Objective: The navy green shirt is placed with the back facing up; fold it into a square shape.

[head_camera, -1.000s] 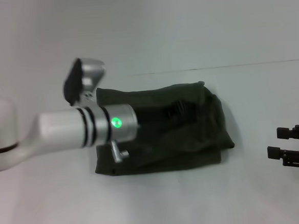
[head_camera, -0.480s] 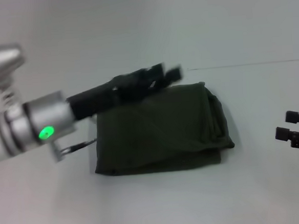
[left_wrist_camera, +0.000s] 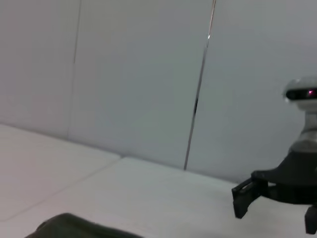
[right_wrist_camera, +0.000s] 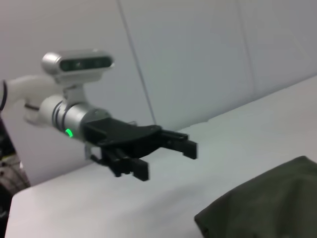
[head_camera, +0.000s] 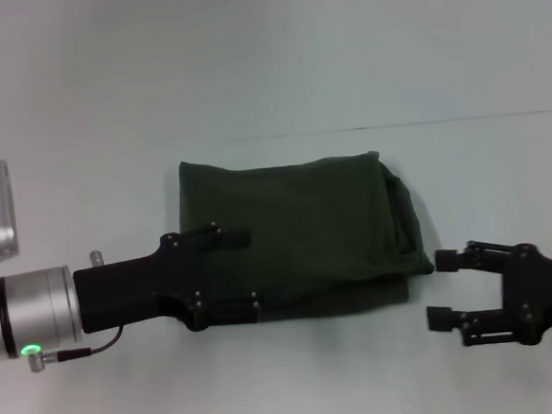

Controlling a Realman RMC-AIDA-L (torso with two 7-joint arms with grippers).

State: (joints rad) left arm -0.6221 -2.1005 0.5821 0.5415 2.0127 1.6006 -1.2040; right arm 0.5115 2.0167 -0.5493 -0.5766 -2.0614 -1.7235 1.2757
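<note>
Navy green shirt lay folded mid-table. Left claw spread wide over its left edge; right claw wide, just beside right edge.

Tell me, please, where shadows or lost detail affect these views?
Head view: the navy green shirt reads nearly black, its folds faint, and the left gripper merges with it. Right wrist view: a soft shadow lies under that gripper. Left wrist view: the right gripper is a silhouette.
</note>
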